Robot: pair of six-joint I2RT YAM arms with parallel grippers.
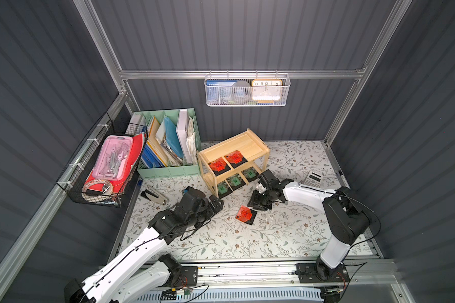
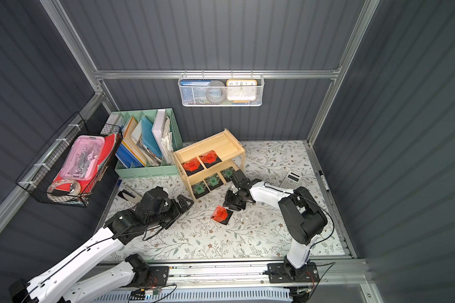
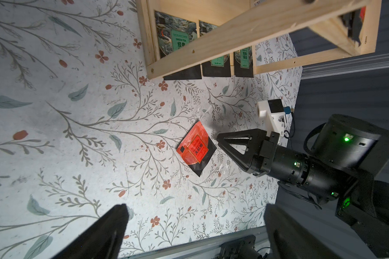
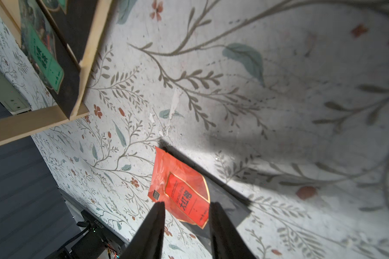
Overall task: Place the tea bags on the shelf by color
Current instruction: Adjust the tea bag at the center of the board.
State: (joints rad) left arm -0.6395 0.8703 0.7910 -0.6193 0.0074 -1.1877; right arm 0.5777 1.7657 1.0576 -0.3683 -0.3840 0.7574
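While two orange tea bags point(image 1: 217, 165) lie side by side on the upper board of the light wooden shelf point(image 1: 250, 145) and three green tea bags point(image 1: 233, 181) fill its lower board in a row, their dark ends jutting past the front rail, a third orange tea bag point(image 1: 244, 214) lies flat and label-up on the flowered worktop point(image 1: 286, 230), in front of the shelf and apart from it. The right claw point(image 4: 186, 204) hangs near that packet, on the side toward the shelf, not touching it. Its jaws stand narrowly parted and grip nothing, and the right wrist view shows the red label beyond the gap between the two dark fingers point(image 4: 153, 224). The left claw point(image 3: 193, 208) sits close to the shelf's near corner, by the outermost green packet, its jaws spread wide and empty; it is raised well clear of the worktop. Seen from the left wrist, the loose packet lies between the two claws. A mint-green file organizer point(image 1: 168, 171) stands just beside the shelf at the back, and a calculator point(image 1: 311, 179) lies on the worktop beside the right arm point(image 1: 302, 192).
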